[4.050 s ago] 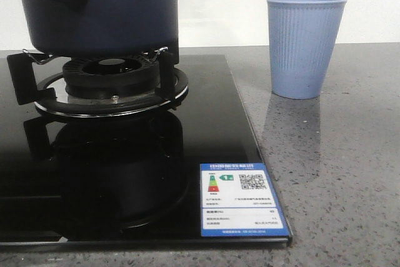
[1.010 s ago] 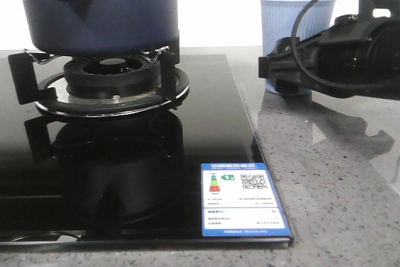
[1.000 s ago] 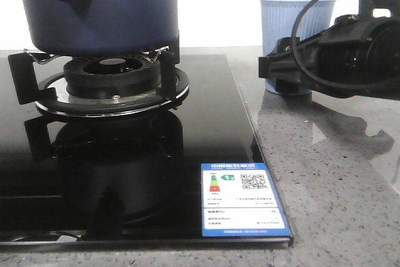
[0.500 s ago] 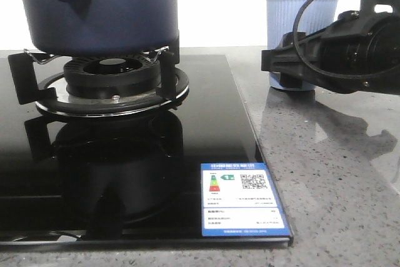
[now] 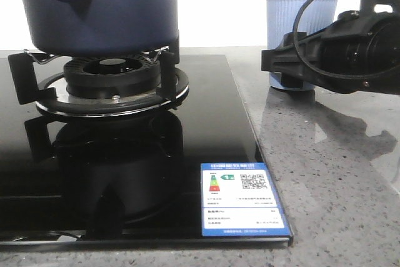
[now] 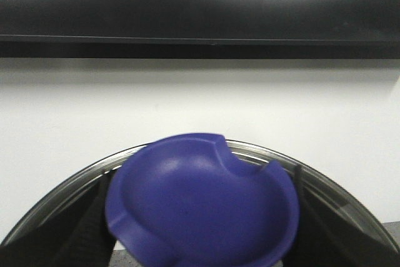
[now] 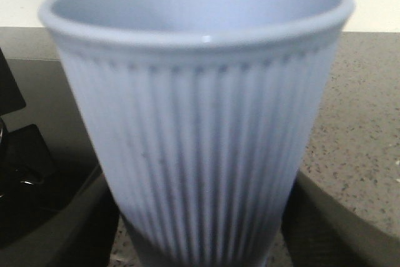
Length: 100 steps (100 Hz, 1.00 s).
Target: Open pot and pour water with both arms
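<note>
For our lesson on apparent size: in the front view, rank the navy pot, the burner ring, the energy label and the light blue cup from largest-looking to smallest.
1. Navy pot, though cropped by the frame.
2. Burner ring.
3. Energy label and light blue cup: unsure. The label lies nearer the camera, and the right arm hides much of the cup.

Grey speckled stone countertop [image 5: 337,173] under a bright white wall [image 5: 219,4].

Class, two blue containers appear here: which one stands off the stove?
The light blue ribbed cup, standing on the speckled counter; the dark pot sits on the burner.
</note>
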Motion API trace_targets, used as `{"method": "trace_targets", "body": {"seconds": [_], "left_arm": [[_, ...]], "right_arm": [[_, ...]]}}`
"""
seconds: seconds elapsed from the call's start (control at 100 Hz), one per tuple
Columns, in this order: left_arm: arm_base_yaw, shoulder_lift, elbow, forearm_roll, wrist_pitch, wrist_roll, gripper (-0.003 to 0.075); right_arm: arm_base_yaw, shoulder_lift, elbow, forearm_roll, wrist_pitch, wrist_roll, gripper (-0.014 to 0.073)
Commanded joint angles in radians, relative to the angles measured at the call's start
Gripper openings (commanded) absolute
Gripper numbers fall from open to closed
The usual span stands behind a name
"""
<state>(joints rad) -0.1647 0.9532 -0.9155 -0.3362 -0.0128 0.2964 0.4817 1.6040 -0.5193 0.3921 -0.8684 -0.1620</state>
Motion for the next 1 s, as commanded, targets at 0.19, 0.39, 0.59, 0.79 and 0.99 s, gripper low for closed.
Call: {"method": "trace_targets", "body": {"seconds": [0.19,0.39,0.59,0.79,0.99], "left_arm": [[0.000,-0.020,-0.041,0.002,-0.110,-0.001,0.0402],[0.000,-0.020,-0.041,0.005,-0.110,-0.001,0.0402],[0.000,-0.020,-0.041,0.023,-0.110,-0.001,0.0402],[0.000,-0.020,-0.041,0.025,-0.110,-0.001,0.0402],[0.000,-0.020,-0.041,0.025,-0.110,-0.001,0.0402]], "right_arm": [[-0.005,-0.105,-0.027,-0.063,-0.092,-0.108,0.0255],[-0.005,-0.234,-0.062,-0.082,0.107,-0.245,0.0255],[-0.003,-0.318,-0.185,-0.082,0.353,-0.356,0.0255],[-0.003,-0.331,-0.335,-0.082,0.579,-0.437,0.0255],[-0.003,-0.331,-0.501,-0.084,0.809,-0.603,0.0255]]}}
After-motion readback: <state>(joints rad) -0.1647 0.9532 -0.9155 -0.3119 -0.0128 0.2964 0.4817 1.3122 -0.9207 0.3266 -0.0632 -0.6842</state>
